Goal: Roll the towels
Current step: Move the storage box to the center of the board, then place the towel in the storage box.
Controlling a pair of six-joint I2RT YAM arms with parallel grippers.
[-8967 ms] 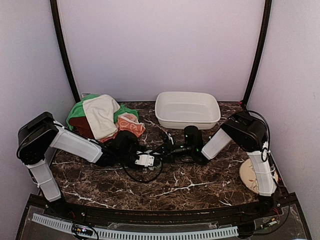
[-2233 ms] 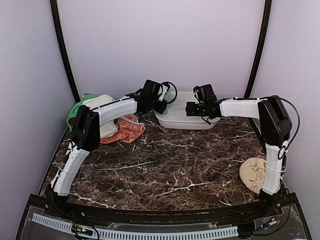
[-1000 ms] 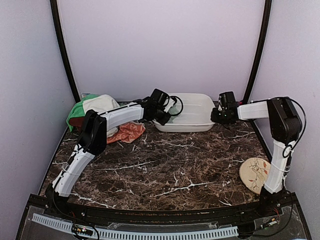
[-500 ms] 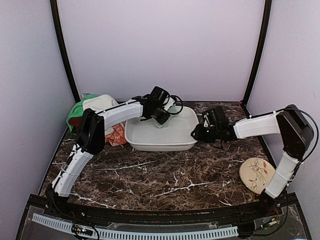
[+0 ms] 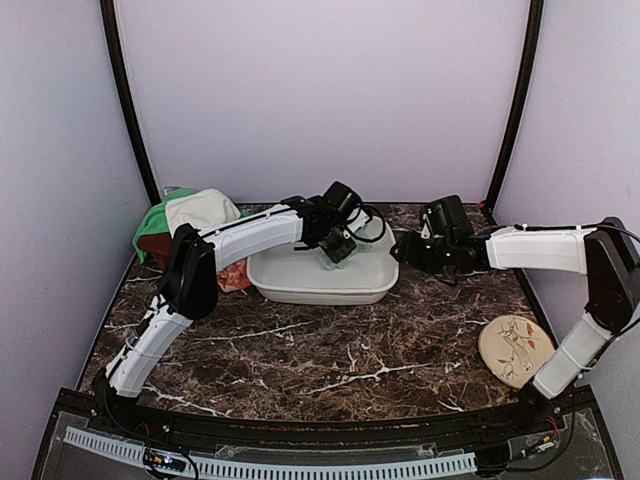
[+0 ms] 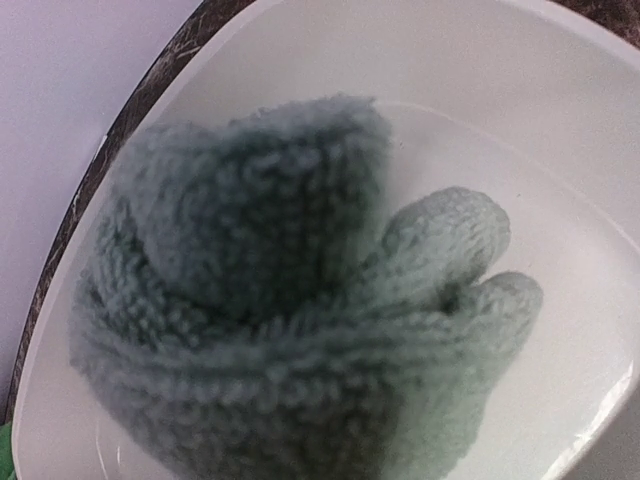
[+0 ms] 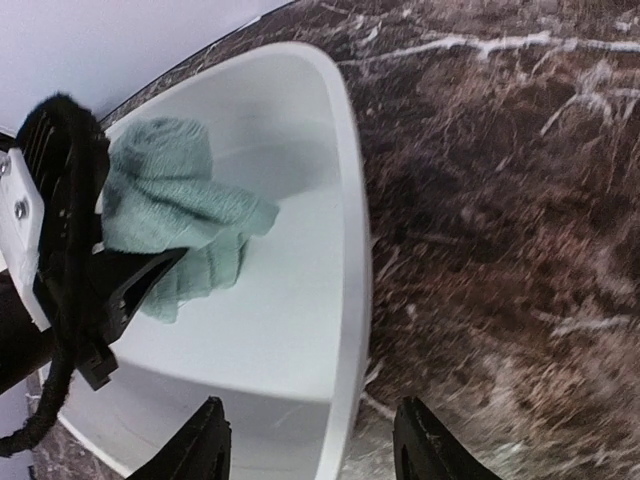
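A small sage-green towel (image 5: 333, 253), bunched into a loose roll, hangs over the white basin (image 5: 300, 292) with my left gripper (image 5: 338, 241) shut on it. In the left wrist view the towel (image 6: 280, 320) fills the frame and hides the fingers, with the basin (image 6: 560, 130) beneath. The right wrist view shows the towel (image 7: 170, 200) held by the left arm's black fingers (image 7: 130, 290). My right gripper (image 7: 318, 445) is open at the basin's right rim (image 7: 350, 200), the rim standing between its fingertips. A cream-white towel (image 5: 200, 208), a green one (image 5: 152, 228) and an orange one (image 5: 236, 278) lie piled at back left.
A round cream plate (image 5: 515, 350) lies at the right front, close to the right arm's base. The left arm stretches across the towel pile towards the basin. Walls close off the back and both sides of the dark marble table (image 5: 340, 350).
The basin has been dragged forward and left from the back wall. My right gripper has opened at its rim and moved back right. My left gripper has shifted right with the sage towel.
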